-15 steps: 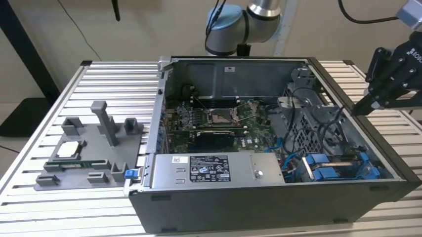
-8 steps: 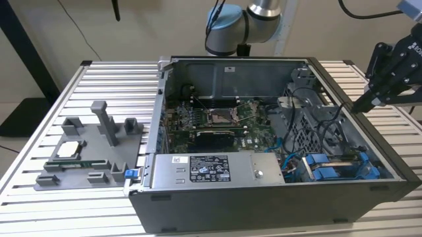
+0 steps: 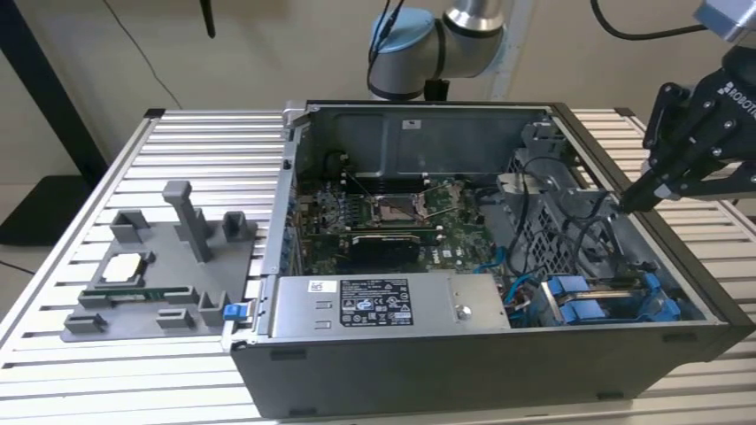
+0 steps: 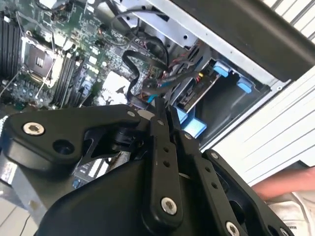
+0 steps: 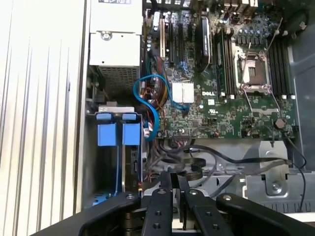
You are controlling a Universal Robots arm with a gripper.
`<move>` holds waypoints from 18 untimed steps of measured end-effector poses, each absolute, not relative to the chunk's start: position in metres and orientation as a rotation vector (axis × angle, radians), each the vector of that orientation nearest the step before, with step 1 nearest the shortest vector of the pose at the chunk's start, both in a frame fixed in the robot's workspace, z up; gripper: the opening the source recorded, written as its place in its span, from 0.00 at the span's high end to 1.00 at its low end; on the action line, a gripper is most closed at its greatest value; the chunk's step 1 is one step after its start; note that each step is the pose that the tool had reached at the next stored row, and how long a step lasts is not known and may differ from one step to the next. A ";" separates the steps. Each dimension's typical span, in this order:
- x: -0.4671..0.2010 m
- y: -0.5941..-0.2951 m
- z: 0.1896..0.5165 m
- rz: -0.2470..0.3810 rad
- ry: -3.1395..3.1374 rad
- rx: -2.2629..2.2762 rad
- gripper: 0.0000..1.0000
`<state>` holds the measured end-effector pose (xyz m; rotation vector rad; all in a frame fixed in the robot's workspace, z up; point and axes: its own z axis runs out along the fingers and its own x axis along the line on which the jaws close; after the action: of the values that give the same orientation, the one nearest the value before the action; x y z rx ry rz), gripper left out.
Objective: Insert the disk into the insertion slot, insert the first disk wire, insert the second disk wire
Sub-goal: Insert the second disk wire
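Observation:
The open computer case (image 3: 473, 354) lies on the slatted table. At its near corner on the exterior view's right is the insertion slot (image 3: 644, 292), a bay with blue fittings (image 5: 106, 133). The disk (image 4: 197, 96) sits edge-on inside that bay, its blue carrier (image 3: 587, 310) showing. Black and blue wires (image 5: 147, 105) loop loose between the bay and the motherboard. My gripper (image 3: 629, 200) hangs over the case's right wall above the grey drive cage (image 3: 555, 217). Its fingers (image 5: 167, 189) are pressed together, with nothing seen between them. The fingertips (image 4: 160, 115) point toward the wires near the bay.
A grey labelled power-supply box (image 3: 390, 305) fills the case's front. The motherboard (image 3: 390, 212) with its square socket lies behind it. A grey fixture plate (image 3: 165, 266) with posts stands on the table at the exterior view's left. A person's hand (image 4: 280, 184) rests beside the case.

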<state>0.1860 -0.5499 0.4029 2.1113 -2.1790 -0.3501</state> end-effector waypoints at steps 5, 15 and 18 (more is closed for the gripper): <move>0.175 -0.557 0.401 -0.341 -2.177 2.107 1.00; 0.158 -0.571 0.396 -0.331 -2.174 2.103 1.00; 0.158 -0.572 0.396 -0.331 -2.174 2.103 1.00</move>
<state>0.1578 -0.5719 0.3961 2.1029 -2.1742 -0.3312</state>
